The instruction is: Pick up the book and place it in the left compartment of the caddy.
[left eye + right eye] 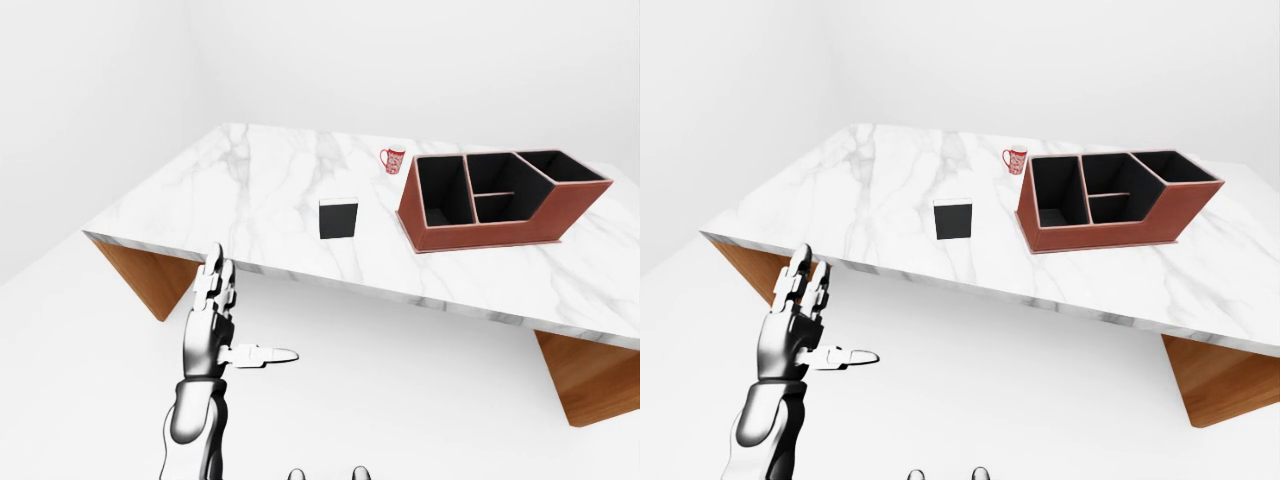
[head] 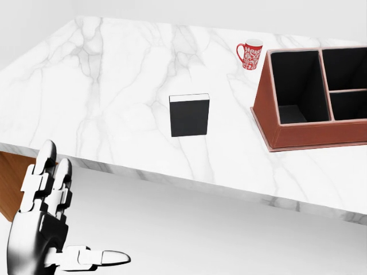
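A black book (image 2: 190,115) with a white page edge stands upright on the white marble table (image 2: 103,86), near the middle of the head view. To its right stands the reddish-brown caddy (image 2: 275,129) with dark compartments; its left compartment (image 1: 444,192) is long and holds nothing that I can see. My left hand (image 2: 54,229) is at the lower left, below the table edge, fingers spread open and thumb pointing right, well short of the book. My right hand does not show in any view.
A red-and-white patterned mug (image 2: 249,54) stands on the table above the caddy's left corner. Wooden table legs (image 1: 140,275) show under the tabletop at left and right (image 1: 585,375). White floor lies between me and the table edge.
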Controlling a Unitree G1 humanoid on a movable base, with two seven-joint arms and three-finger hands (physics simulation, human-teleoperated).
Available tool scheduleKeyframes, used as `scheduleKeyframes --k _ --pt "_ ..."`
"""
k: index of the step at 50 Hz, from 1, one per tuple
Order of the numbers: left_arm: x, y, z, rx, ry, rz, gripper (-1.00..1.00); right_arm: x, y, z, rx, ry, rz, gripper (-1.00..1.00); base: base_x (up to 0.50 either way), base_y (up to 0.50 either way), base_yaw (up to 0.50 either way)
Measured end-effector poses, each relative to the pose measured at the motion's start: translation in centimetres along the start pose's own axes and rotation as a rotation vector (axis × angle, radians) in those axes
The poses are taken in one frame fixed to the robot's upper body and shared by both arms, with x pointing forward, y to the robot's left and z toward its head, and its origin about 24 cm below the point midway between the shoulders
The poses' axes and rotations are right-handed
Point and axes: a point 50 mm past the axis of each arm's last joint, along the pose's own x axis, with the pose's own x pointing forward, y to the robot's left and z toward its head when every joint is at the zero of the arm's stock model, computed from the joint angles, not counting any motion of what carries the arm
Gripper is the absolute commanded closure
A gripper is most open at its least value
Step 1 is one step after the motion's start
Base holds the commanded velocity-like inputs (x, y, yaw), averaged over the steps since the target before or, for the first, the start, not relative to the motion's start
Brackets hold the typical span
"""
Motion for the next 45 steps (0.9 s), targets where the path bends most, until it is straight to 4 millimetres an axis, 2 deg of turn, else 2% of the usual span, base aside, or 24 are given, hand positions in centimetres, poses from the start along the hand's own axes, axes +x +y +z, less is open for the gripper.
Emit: scheduleKeyframes --k 25,45 --pt "-0.08 0.0 0.41 -0.003 -0.016 0.0 -1.0 0.09 -0.06 0.44 0.0 -0.02 -0.008 -1.0 0.0 0.0 0.0" --pt "0.03 -0.03 -0.02 0.043 0.004 0.014 -1.0 0.04 -0.26 0.48 0.004 -0.018 0.004 -1.0 0.0 0.0 0.0"
